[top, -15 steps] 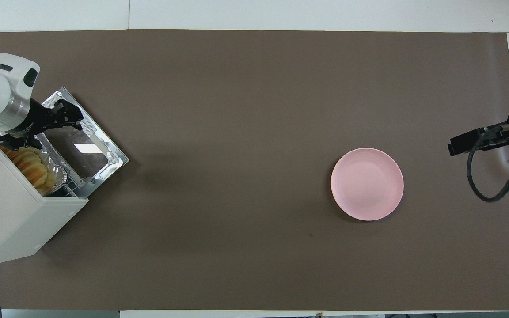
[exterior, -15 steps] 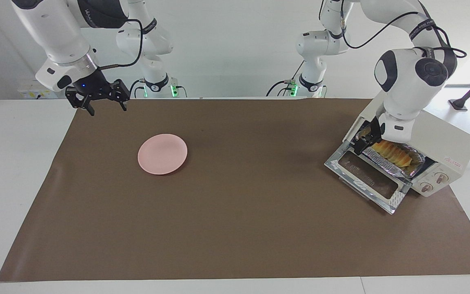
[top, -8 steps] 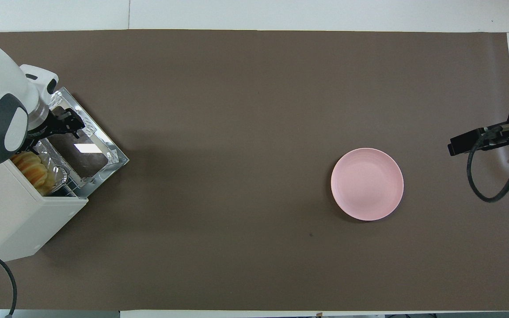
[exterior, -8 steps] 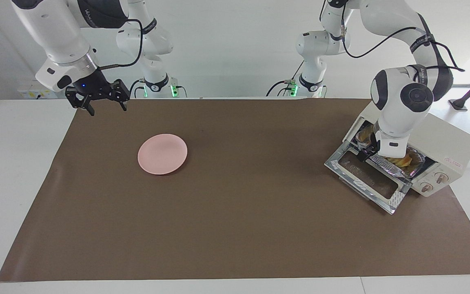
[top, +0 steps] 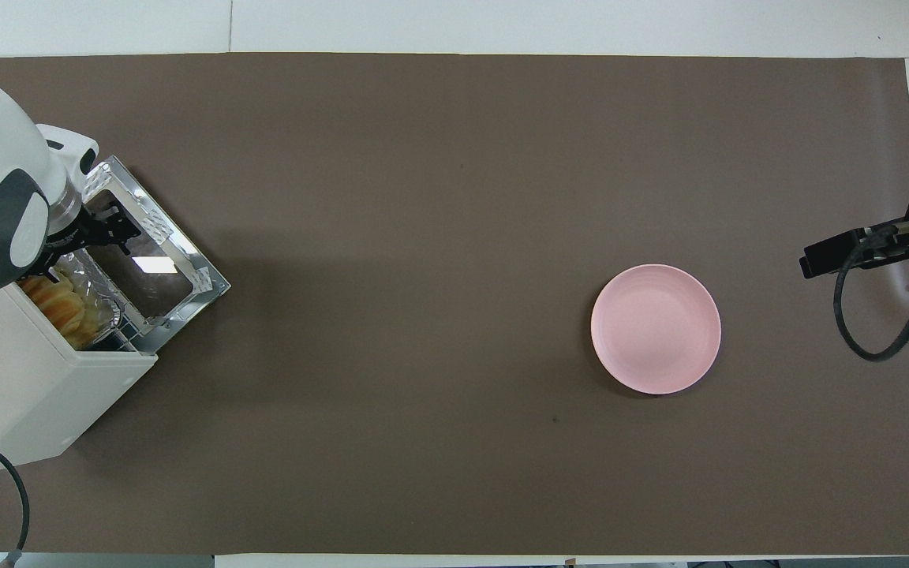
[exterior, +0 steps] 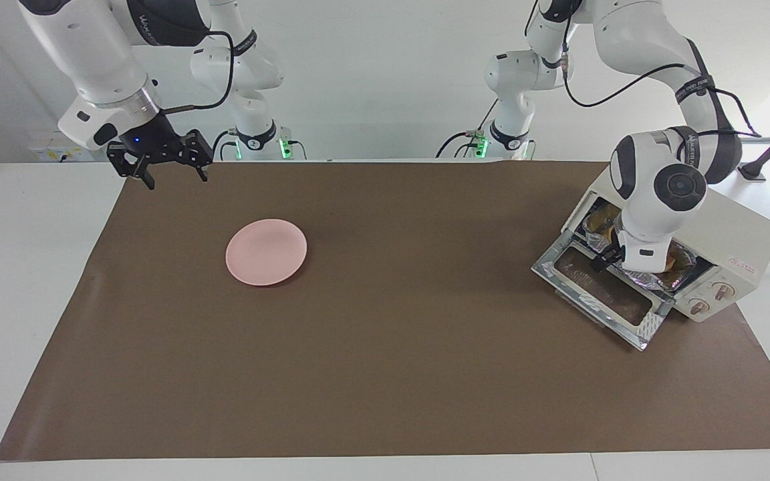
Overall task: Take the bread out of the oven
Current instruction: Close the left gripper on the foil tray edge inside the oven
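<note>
Bread (top: 56,293), the ridged golden-orange loaf, sits in the cream toaster oven (exterior: 726,234); our left claw (top: 95,237) has swung in over it, jaws wide, about to grab. Right claw (exterior: 158,157) waits, wide.
</note>
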Robot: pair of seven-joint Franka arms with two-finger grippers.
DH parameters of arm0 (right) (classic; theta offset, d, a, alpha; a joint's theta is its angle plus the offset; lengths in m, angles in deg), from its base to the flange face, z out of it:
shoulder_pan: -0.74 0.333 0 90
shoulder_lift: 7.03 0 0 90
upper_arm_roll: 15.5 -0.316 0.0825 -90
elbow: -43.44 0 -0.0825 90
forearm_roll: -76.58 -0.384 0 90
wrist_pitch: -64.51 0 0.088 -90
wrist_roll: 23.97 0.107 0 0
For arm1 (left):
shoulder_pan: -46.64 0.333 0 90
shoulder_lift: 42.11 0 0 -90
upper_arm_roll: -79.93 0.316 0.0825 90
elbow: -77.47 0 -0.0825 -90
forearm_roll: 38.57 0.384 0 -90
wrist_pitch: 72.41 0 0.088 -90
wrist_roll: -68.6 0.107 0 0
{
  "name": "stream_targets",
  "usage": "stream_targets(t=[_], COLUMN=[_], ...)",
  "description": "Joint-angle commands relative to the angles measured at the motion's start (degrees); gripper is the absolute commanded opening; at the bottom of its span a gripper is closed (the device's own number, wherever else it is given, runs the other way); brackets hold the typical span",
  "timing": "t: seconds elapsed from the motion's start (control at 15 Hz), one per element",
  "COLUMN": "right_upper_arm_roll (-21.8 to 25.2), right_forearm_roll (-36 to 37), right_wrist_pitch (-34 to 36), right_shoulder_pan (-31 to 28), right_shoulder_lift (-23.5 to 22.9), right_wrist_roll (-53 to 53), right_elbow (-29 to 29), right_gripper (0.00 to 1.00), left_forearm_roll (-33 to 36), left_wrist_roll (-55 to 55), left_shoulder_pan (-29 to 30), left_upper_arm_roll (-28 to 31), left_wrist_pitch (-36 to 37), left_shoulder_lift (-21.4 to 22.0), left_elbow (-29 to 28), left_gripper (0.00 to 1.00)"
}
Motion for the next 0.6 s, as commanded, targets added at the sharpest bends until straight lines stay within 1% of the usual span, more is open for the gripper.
stream_targets(t=[0.0,0.13,0.4,0.47,0.53], right_upper_arm_roll=[-0.48,-0.48,-0.48,-0.48,-0.48], right_forearm_roll=[-0.54,-0.54,-0.54,-0.54,-0.54], right_wrist_pitch=[0.45,0.54,0.54,0.54,0.45], right_shoulder_pan=[-0.85,-0.77,-0.59,-0.59,-0.59], right_shoulder_lift=[0.86,0.95,0.86,0.86,0.95], right_wrist_roll=[-0.77,-0.77,-0.86,-0.86,-0.86], right_elbow=[-0.8,-0.8,-0.8,-0.71,-0.71], right_gripper=[1.0,1.0,1.0,1.0,1.0], left_forearm_roll=[1.89,1.89,1.89,1.97,1.97], left_wrist_roll=[-0.3,-0.13,-0.04,-0.04,-0.04], left_shoulder_pan=[0.34,0.43,0.69,0.43,0.25], left_upper_arm_roll=[-0.28,-0.28,-0.36,-0.36,-0.36], left_wrist_pitch=[0.46,0.46,0.55,0.63,0.63], left_shoulder_lift=[-0.5,-0.68,-0.68,-0.68,-0.77], left_elbow=[-0.07,-0.07,-0.07,-0.07,-0.07], left_gripper=[0.87,0.79,0.54,0.36,0.14])
